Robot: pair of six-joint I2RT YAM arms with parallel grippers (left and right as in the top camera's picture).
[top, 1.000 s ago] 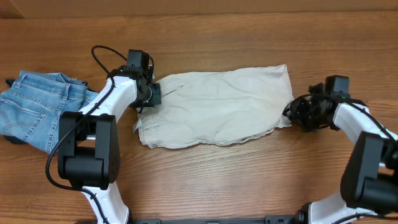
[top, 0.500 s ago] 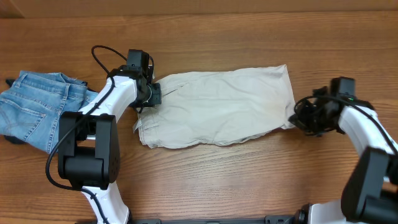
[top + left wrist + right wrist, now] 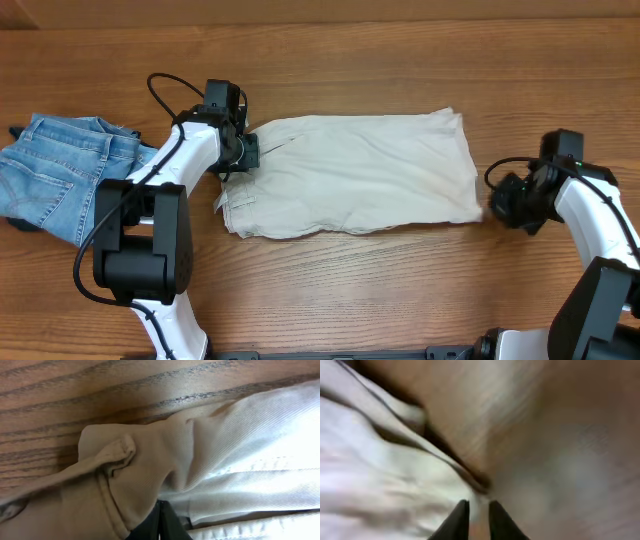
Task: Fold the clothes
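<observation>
Overhead, pale beige cotton shorts (image 3: 360,170) lie spread flat on the wooden counter (image 3: 400,60), left gripper (image 3: 243,152) clenched on one end, right gripper (image 3: 492,207) beside the opposite lower corner.

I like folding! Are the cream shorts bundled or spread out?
Spread out: the shorts lie flat, between left tool and right tool.

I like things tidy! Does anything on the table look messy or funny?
Yes. The jeans lie crumpled at the far left, partly out of view. The shorts are spread nearly flat, but their lower left corner is bunched up.
</observation>
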